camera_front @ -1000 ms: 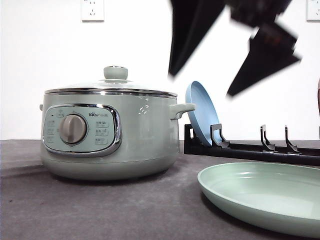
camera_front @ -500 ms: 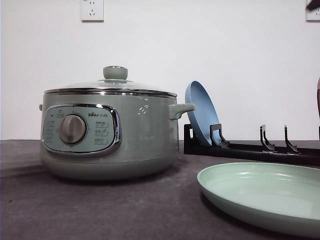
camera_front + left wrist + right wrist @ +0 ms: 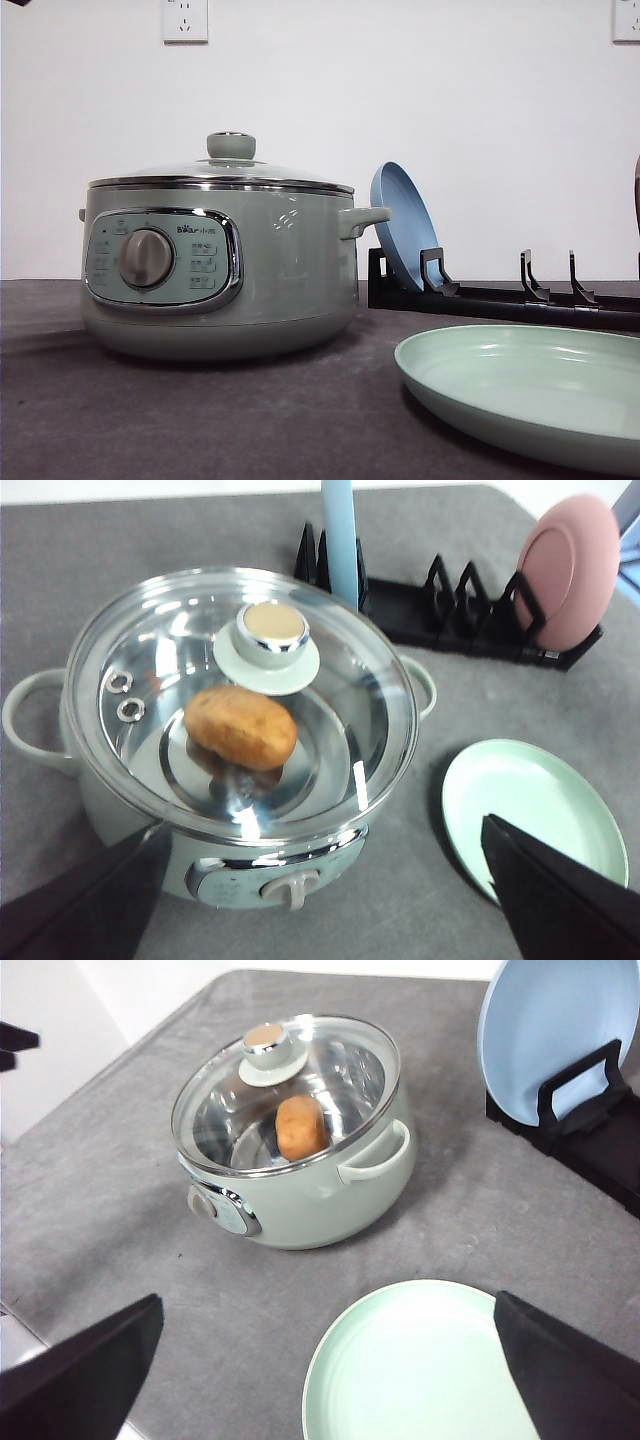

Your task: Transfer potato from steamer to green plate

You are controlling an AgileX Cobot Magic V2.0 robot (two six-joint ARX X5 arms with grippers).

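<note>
The steamer (image 3: 218,262) is a round, pale sage-green pot with a chrome-framed panel and a silver dial, standing on the grey, felt-like table (image 3: 200,420) under a clear domed glass lid (image 3: 240,695) with a green knob (image 3: 267,640). Through the glass the potato (image 3: 241,726) lies on the shiny metal floor inside, a smooth orange-brown oval (in the left wrist view its long axis seems to run roughly from handle to handle, though reflections blur this). The green plate (image 3: 530,392), glossy, shallow and mint, sits flat on the table beside the pot, apart from it. Behind, a blue plate (image 3: 402,224) stands on edge in a black rack (image 3: 500,296). Both the left gripper (image 3: 320,900) and the right gripper (image 3: 330,1380) hover high with their dark fingers spread wide, holding nothing.
</note>
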